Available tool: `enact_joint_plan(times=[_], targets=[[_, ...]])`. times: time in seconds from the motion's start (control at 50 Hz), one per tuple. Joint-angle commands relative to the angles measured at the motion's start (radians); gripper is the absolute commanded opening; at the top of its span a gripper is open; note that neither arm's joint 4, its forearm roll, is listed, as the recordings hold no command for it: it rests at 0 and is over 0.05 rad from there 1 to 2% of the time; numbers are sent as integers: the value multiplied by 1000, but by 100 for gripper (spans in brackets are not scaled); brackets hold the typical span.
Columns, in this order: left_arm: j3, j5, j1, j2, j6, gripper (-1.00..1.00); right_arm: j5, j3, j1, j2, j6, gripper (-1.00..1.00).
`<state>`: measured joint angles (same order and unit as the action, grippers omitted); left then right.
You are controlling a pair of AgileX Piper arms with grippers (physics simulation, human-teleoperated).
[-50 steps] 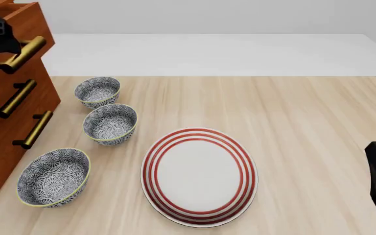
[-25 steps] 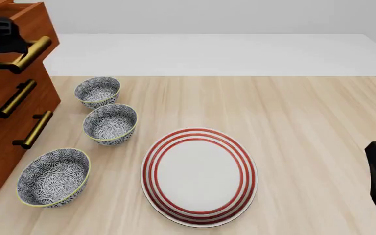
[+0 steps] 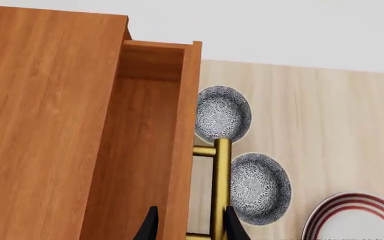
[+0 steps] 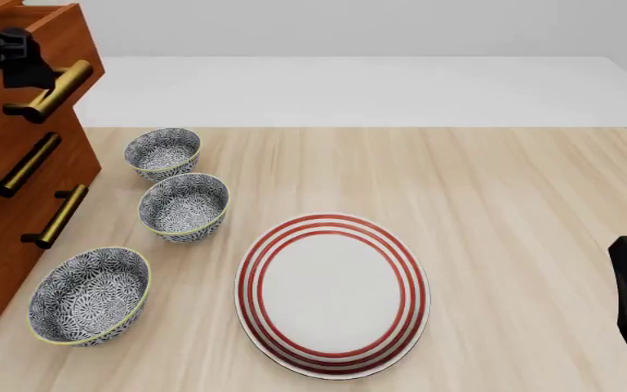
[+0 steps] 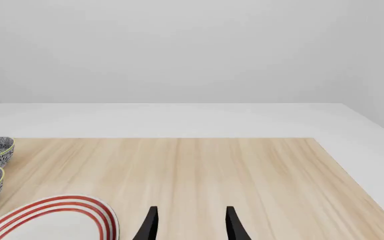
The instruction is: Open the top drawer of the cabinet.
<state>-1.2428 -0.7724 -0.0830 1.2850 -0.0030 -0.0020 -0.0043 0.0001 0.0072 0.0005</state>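
Seemingly rigid and heavy, the top drawer (image 3: 145,150) juts from the cabinet (image 3: 45,125); the left claw (image 3: 188,227) straddles drawer front and brass handle (image 3: 221,190), its smooth, slippery best hold. From the front, beside the cabinet (image 4: 14,237), I cannot tell that claw's (image 4: 14,57) clamping. The right claw (image 5: 188,225) hangs apart, empty, well away from the cabinet.

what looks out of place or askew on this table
Only the top drawer of the reddish-brown wooden cabinet: it juts out past the two lower ones, the left gripper straddling its front panel and brass bar handle. The bowls and plate sit level.
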Motion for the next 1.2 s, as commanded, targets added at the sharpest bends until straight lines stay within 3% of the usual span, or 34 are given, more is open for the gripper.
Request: enact_joint_plan(times=[0.02, 0.38, 1.2], targets=[[-13, -26, 1, 52, 31, 100, 0, 0, 0, 0, 0, 100], [-66, -55, 3, 96, 83, 100, 0, 0, 0, 0, 0, 100], [-46, -56, 58, 77, 68, 100, 0, 0, 0, 0, 0, 100]])
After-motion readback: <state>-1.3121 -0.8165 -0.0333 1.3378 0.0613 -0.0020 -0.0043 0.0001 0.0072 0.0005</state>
